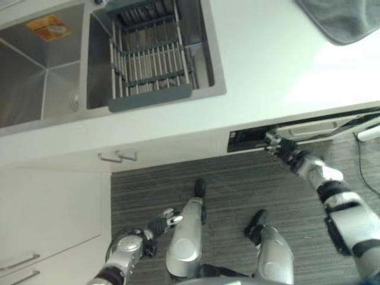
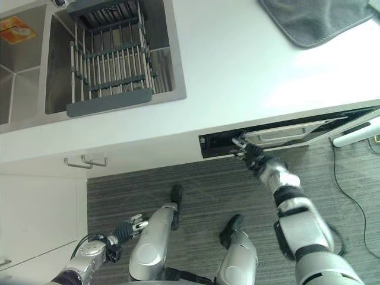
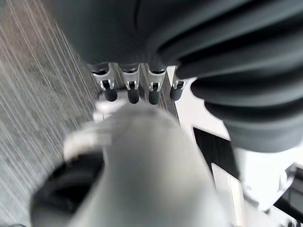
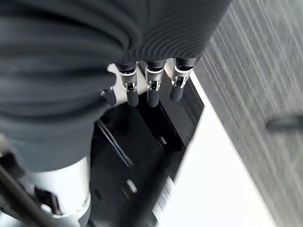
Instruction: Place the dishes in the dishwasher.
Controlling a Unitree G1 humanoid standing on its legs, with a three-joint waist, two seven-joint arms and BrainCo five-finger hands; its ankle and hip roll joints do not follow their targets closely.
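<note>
White counter (image 1: 279,71) runs across the head views, with a steel sink (image 1: 35,77) set into it on the robot's left. A grey dish rack (image 1: 151,56) with thin metal bars sits in the sink bowl nearest the middle. I cannot see any plates or cups in the rack. A grey cloth (image 1: 344,21) lies on the counter far off to the robot's right.

Under the counter edge, the dishwasher (image 2: 285,133) is open just a crack, and a dark gap shows along its top. The right hand (image 2: 248,152) reaches up to the left end of that gap. Its fingers (image 4: 151,92) hang at the black edge of the door, bent down a little. In the right wrist view they seem loose, with nothing held between them. The dish rack is well apart from this hand, up in the sink and over to the robot's left.

The left hand (image 1: 165,221) hangs low by the robot's side, above the dark striped floor (image 1: 237,184). Its fingers (image 3: 131,92) point down in a row, relaxed and holding nothing. White cupboards (image 1: 47,219) with metal handles (image 1: 117,156) stand below the sink
</note>
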